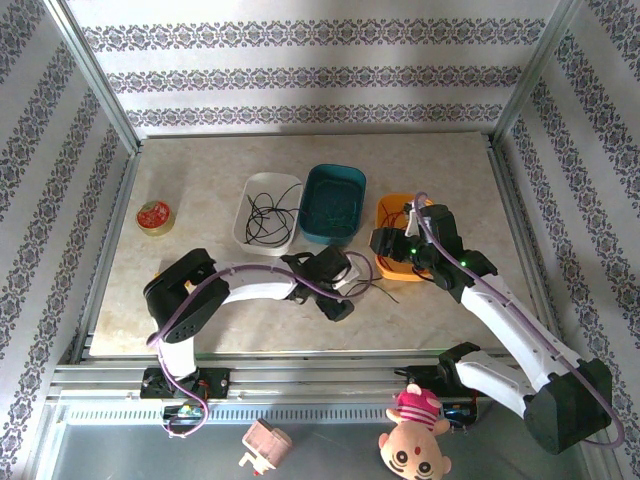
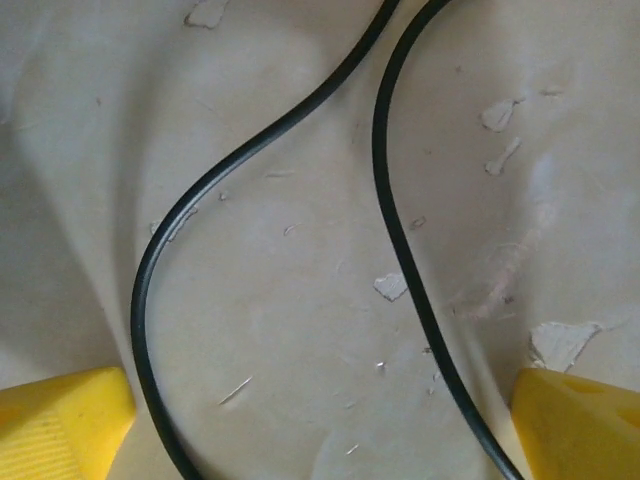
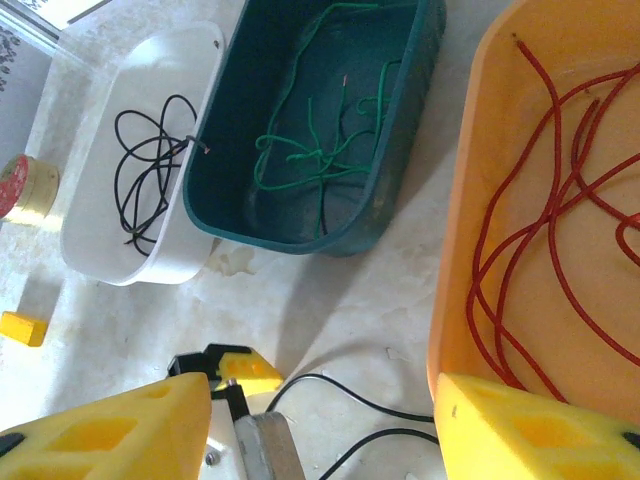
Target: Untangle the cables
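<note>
Fingertips of your left pincer stand spread and released, either side of a loose black cable snaking over the bare surface. Your right pincer is released too, empty, just beside the orange tray of red cables. Green cables lie in the teal tray, black cables in the white tray. Judging by that, you're on the last stray: lower, clamp one strand, carry it there.
</note>
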Robot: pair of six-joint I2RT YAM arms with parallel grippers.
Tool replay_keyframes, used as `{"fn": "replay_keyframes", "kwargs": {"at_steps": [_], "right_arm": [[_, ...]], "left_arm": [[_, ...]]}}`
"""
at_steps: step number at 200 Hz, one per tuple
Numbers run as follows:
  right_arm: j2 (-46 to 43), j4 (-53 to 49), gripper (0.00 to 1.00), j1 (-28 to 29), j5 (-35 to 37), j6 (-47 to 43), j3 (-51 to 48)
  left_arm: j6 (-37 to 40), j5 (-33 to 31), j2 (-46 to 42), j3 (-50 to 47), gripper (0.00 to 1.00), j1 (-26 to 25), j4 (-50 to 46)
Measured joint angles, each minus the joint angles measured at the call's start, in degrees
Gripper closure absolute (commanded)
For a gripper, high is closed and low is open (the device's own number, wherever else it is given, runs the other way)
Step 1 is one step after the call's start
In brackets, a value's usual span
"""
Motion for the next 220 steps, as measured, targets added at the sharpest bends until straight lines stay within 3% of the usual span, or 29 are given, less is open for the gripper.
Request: {"fn": "replay_keyframes", "kwargs": {"at_steps": [10,35,55,106,172,220], "right_arm": [[-0.09,0.00,0.39,-0.11,0.13,0.00,0.00],[-0.15,-0.07,0.39,-0.76,0.17,0.00,0.00],[-0.22,-0.15,0.39,-1.38,0.17,0.02,-0.02],[-0.37,-0.15,0.39,-3.21,0.17,0.55,-0.02],[-0.44,-0.13,0.39,-3.78,0.15,0.72,-0.02],[-0.42,0.13,0.39,-3.78,-0.24,0.68,-0.02]], "left_arm": [[0.31,-1.03,0.66,0.98,0.24,-0.94,-0.74],[0.44,-2.43,1.62,2.78,0.59,-3.08,-2.60],[0.46,-2.47,1.81,3.04,1.00,-4.33,-2.69],[0.46,-5.38,-0.85,-0.57,1.00,-3.26,1.05],[-1.68,-6.34,-16.50,-3.23,1.00,-1.99,6.45],[-9.79,-4.81,-23.23,-1.29,1.00,7.52,10.08]]}}
